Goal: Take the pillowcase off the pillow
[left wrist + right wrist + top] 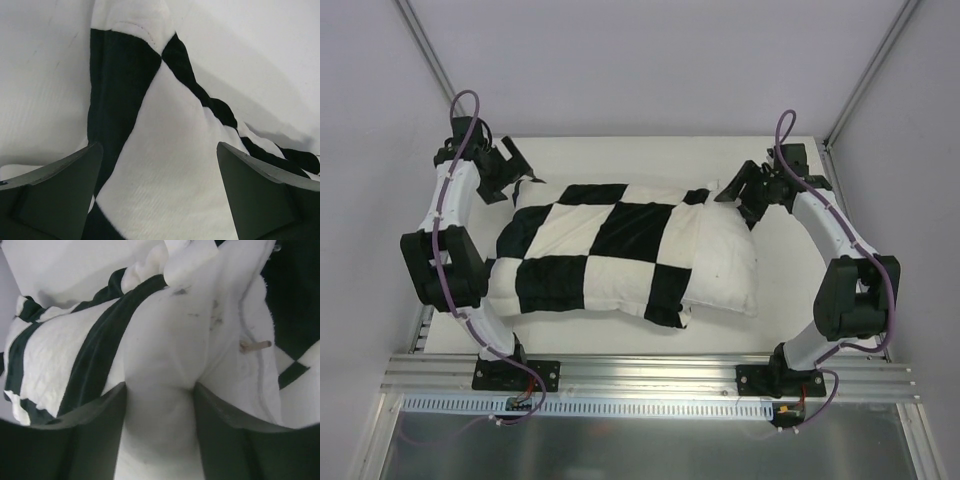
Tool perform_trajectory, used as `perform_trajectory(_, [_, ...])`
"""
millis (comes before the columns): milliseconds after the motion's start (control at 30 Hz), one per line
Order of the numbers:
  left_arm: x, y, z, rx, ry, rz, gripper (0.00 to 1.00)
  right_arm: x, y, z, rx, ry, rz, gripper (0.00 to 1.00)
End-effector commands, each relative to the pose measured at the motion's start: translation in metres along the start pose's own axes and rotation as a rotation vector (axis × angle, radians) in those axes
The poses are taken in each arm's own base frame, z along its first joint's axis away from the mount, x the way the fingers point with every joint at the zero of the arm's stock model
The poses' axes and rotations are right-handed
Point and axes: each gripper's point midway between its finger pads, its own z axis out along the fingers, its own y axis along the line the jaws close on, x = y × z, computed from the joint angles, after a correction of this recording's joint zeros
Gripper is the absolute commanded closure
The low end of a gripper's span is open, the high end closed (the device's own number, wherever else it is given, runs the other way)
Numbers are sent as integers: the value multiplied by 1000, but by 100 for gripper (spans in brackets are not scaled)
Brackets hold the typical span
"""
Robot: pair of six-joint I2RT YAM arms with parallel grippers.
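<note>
Well, the pillow is only part of the way out. Its bare white end lies by the right tool, and the rest runs off towards the left tool inside the checkered case.

The right tool has a fat lump of pillow between its fingers. They press against both sides of it, so I take that for a pinch. The left tool is spread wide with nothing in it, and the case's corner lies just ahead of it and below.

That empty tool worries me most. If the right one pulls now, nothing anchors the case, and I'd expect pillow and case to slide across the table together.

The pinch looks doubtful too. It is on soft stuffing rather than a firm edge, so a hard tug could squeeze the lump out from between the fingers.

When the left tool does close, it could bite too deep. Then it would take pillow as well as case, and the two tools would simply pull against each other. A plump pillow may also bunch at the case's mouth and jam.
</note>
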Motion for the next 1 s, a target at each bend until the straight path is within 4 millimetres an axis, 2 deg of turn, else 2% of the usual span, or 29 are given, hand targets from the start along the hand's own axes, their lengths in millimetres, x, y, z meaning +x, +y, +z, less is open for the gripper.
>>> perform_trajectory(0, [11,-17,14,63,87,-2,1,9,31,-12,-134,11,-18,47])
perform_trajectory(33, [20,-17,21,61,121,2,1,10,33,-13,-143,13,-24,53])
perform_trajectory(67, [31,-15,29,71,166,-9,2,11,35,-15,-154,13,-31,66])
perform_trajectory(100, [45,-9,35,63,209,-22,4,11,37,-19,-158,4,-42,73])
perform_trajectory(133, [54,-11,40,81,246,-28,10,8,38,-21,-161,-5,-47,85])
perform_trajectory(233, [74,-17,42,125,310,8,31,5,45,-26,-175,-21,-65,99])
perform_trajectory(300, [82,-29,34,197,345,12,87,3,46,-26,-181,-20,-69,99])
perform_trajectory(333, [78,-33,27,215,331,15,100,1,48,-28,-181,-26,-79,99])
perform_trajectory(400, [69,-37,14,238,295,22,100,-2,49,-31,-177,-43,-84,99])
perform_trajectory(433, [58,-43,-1,255,245,36,100,-5,48,-35,-168,-62,-89,99])
perform_trajectory(500, [39,-38,-18,234,164,29,100,-10,46,-42,-158,-93,-92,99])
perform_trajectory(533, [29,-42,-37,245,104,38,100,-15,45,-51,-149,-125,-106,99])
perform_trajectory(600, [12,-36,-58,246,31,26,100,-21,42,-60,-125,-157,-118,99])
perform_trajectory(633, [4,-38,-77,266,-18,23,100,-26,36,-66,-96,-179,-112,99])
perform_trajectory(667, [-1,-37,-85,273,-41,11,100,-30,38,-76,-97,-211,-115,99])
perform_trajectory(700, [-10,-32,-102,285,-83,-18,100,-37,33,-83,-82,-243,-102,99])
perform_trajectory(800, [-22,-22,-122,296,-136,-52,100,-46,33,-107,-87,-314,-68,99])
perform_trajectory(833, [-24,-22,-130,310,-152,-48,100,-55,28,-115,-80,-344,-40,99])
perform_trajectory(967, [-30,-11,-143,300,-189,-74,100,-70,25,-150,-77,-435,4,99])
